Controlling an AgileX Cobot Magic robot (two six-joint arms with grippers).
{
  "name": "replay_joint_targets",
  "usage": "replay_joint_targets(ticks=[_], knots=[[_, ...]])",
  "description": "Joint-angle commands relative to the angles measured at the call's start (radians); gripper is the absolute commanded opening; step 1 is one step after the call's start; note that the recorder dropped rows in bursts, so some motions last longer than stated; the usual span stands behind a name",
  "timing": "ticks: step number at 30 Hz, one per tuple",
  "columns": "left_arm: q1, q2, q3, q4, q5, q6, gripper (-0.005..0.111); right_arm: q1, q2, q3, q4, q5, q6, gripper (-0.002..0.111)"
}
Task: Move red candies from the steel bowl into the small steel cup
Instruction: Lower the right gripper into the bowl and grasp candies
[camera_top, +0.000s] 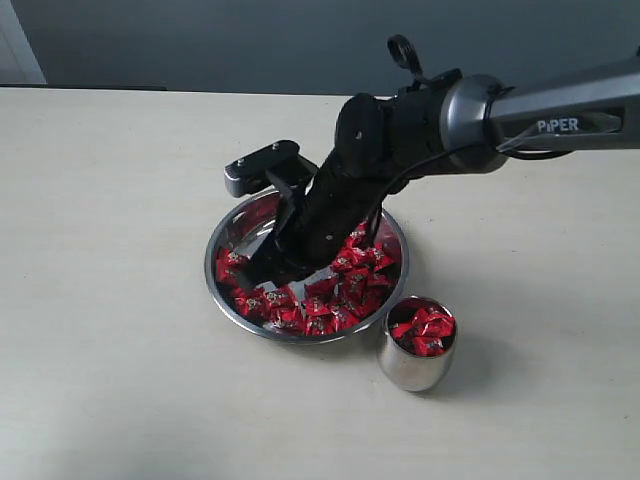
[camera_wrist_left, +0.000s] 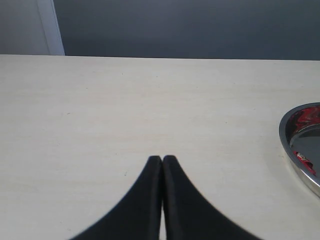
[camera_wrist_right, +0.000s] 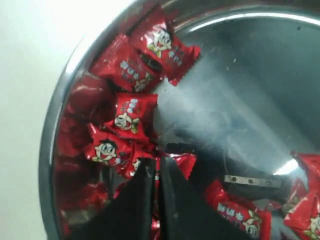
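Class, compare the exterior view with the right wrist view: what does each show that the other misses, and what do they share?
Only the exterior view shows the small steel cup, already holding some red candies, and the long grey arm reaching down. Only the right wrist view shows the right gripper with its tips closed together among the wrappers, and the cartoon faces printed on them; whether a candy is pinched is unclear. Both show the steel bowl with candies piled inside.
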Motion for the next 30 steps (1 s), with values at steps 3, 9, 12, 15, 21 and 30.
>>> replay_joint_targets(ticks=[3,9,12,15,21,30], knots=[[-0.005,-0.005,0.003,0.0,-0.004,-0.002,0.0,-0.004,0.04,-0.003,-0.001,0.037,-0.009,0.036],[-0.005,-0.005,0.003,0.0,-0.004,-0.002,0.0,-0.004,0.043,-0.003,0.001,0.001,-0.009,0.046],[-0.005,-0.005,0.003,0.0,-0.004,-0.002,0.0,-0.004,0.049,-0.003,0.001,-0.02,-0.009,0.046],[-0.005,-0.005,0.003,0.0,-0.004,-0.002,0.0,-0.004,0.065,-0.003,0.001,-0.023,-0.009,0.046],[-0.005,-0.005,0.003,0.0,-0.004,-0.002,0.0,-0.004,0.09,-0.003,0.003,-0.02,-0.009,0.041],[-0.005,-0.005,0.003,0.0,-0.004,-0.002,0.0,-0.004,0.064,-0.003,0.0,-0.069,-0.006,-0.001]])
